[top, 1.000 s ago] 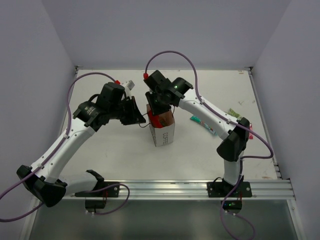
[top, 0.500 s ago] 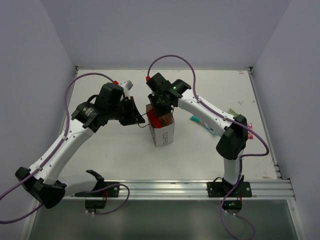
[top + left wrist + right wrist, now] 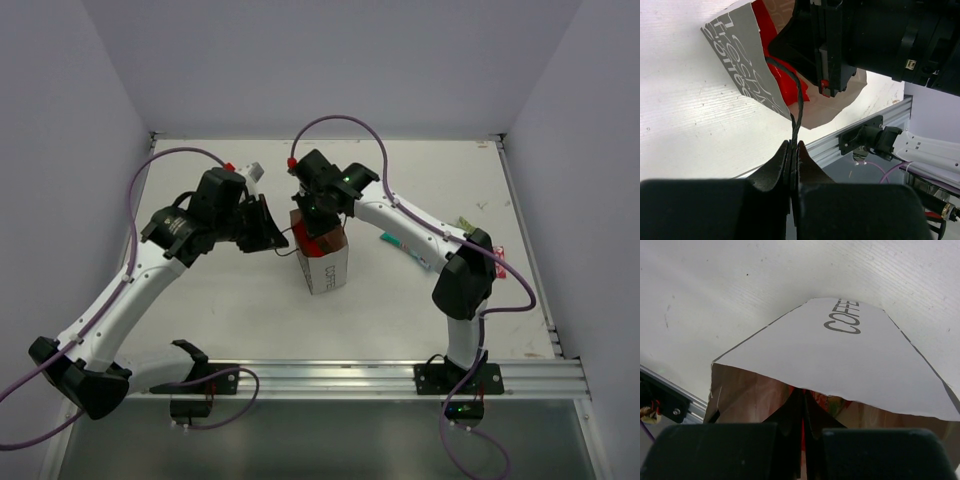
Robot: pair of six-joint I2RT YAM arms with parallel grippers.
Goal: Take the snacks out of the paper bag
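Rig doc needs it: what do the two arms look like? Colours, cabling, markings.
Both the left arm and right arm have white link shells with black joints, wrists and jaws. A purple cable loops along each, with a red connector at the wrist. A green light shows on the right wrist. Black bases bolt to an aluminium rail.
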